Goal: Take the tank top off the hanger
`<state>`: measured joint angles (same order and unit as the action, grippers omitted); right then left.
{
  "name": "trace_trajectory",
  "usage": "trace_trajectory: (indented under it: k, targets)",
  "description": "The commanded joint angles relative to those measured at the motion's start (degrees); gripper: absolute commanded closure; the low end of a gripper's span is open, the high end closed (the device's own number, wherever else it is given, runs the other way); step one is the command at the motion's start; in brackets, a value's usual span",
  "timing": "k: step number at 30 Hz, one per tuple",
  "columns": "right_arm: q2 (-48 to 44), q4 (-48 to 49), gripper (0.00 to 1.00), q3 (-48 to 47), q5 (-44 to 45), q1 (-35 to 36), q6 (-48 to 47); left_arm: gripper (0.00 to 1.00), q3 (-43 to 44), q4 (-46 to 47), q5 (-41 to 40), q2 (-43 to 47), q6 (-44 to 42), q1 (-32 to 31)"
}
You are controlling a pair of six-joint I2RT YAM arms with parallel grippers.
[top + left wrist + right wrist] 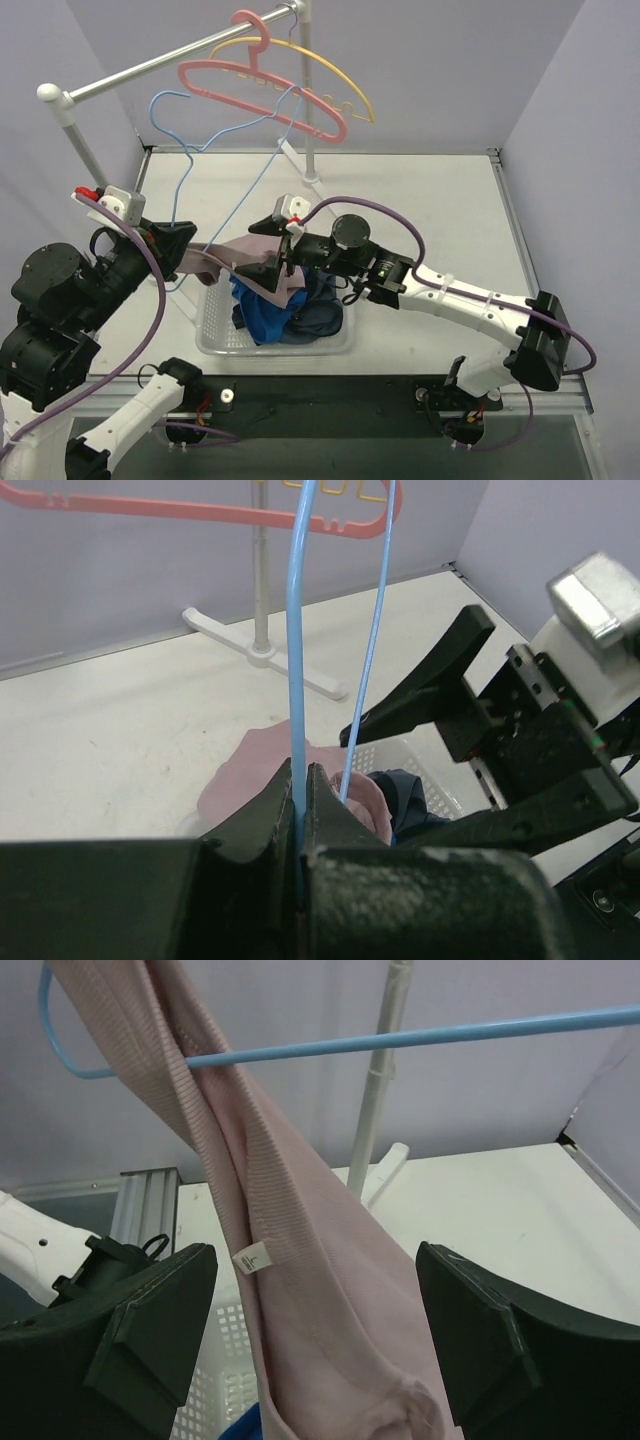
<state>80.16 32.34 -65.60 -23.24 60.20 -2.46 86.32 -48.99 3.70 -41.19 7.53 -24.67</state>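
pink tank top (290,1210) hangs on the blue hanger (400,1038), not yet off; left gripper (300,790) pinches the hanger wire, right gripper (318,1320) gapes around the cloth.

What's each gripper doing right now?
Left gripper: closed on the blue hanger.
Right gripper: open, one finger on each side of the tank top, not gripping it.
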Motion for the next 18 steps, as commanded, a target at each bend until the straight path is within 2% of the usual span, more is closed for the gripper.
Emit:
trace_trajectory:
  k: [1,8,9,11,12,14,18]
  targets:
    - [3.1,11.6,0.18,-1.5,-2.7,2.5,0.1,1.00,-0.5,7.4,0.9,-0.3,2.1,0.0]
    - [10.4,11.9,0.21,-7.6,-2.6,5.4,0.1,1.00,-2.9,10.0,-1.2,-0.3,3.2,-0.1]
    - [12.0,11.5,0.34,-8.4,-2.2,5.6,0.1,1.00,-3.2,10.3,-1.5,-0.3,3.5,-0.1]
    - [13.2,10.1,0.71,-10.1,-2.2,6.1,0.0,1.00,-3.6,11.0,-2.0,-0.5,3.6,-0.1]
    - [13.4,8.3,1.00,-10.3,-2.7,6.6,-1.1,1.00,-3.7,11.1,-2.7,-0.7,3.6,-0.1]
    - [13.0,6.3,1.00,-10.1,-4.3,7.7,-3.1,1.00,-3.1,10.8,-6.0,-1.9,3.5,-0.1]
    - [11.2,-7.2,1.00,-9.9,-5.8,12.2,-11.8,1.00,-0.5,9.7,-12.8,-4.8,2.7,0.0]
